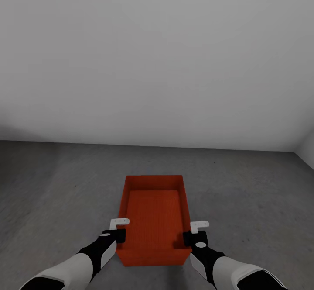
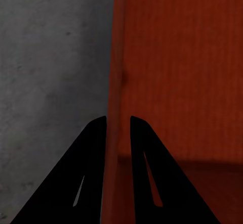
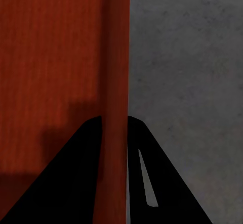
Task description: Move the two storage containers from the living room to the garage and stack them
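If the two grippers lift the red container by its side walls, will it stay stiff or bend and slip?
The storage container likely stays fairly stiff: its straight walls show no bowing where the left gripper and right gripper pinch them. It looks empty, so probably light. The thin, smooth rim may slip slightly.

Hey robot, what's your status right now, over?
Left gripper shut on bin's left wall, right gripper shut on its right wall. Bin over grey concrete floor. Pale wall ahead; path open.
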{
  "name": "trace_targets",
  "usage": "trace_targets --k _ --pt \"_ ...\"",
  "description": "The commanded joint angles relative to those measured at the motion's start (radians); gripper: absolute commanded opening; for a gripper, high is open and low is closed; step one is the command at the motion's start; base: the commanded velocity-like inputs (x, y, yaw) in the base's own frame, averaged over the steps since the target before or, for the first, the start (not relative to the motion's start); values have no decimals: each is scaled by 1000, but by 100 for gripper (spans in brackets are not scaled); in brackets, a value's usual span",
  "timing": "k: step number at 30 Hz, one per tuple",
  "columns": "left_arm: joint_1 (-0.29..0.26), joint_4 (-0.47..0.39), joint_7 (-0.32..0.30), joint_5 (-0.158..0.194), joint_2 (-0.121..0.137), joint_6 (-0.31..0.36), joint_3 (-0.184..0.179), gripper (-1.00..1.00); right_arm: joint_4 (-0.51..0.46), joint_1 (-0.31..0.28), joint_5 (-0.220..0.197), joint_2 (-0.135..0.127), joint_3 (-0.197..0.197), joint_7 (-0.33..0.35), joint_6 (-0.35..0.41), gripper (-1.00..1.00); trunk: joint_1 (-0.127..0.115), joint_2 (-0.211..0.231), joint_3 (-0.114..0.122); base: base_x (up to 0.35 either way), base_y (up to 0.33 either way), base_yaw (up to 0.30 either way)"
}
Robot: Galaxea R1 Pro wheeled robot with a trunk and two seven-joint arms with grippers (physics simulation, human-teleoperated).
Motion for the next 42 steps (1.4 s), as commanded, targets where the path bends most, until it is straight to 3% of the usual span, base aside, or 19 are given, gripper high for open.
trace_targets --k 1,9,10,42 --pt "2 -6 11 6 82 -4 56 -100 -1 0 6 0 -42 2 0 -100 1 0 -1 0 0 0" --pt "2 -6 11 6 79 -4 56 -100 -1 0 6 -1 -40 3 0 -100 1 0 -1 0 0 0" --pt "2 -6 11 6 79 -4 56 100 -1 0 6 -1 -40 3 1 100 1 0 -1 0 0 0" --pt "2 -6 11 6 75 -4 56 100 -1 0 8 -1 -39 4 2 100 1 0 -1 0 0 0"
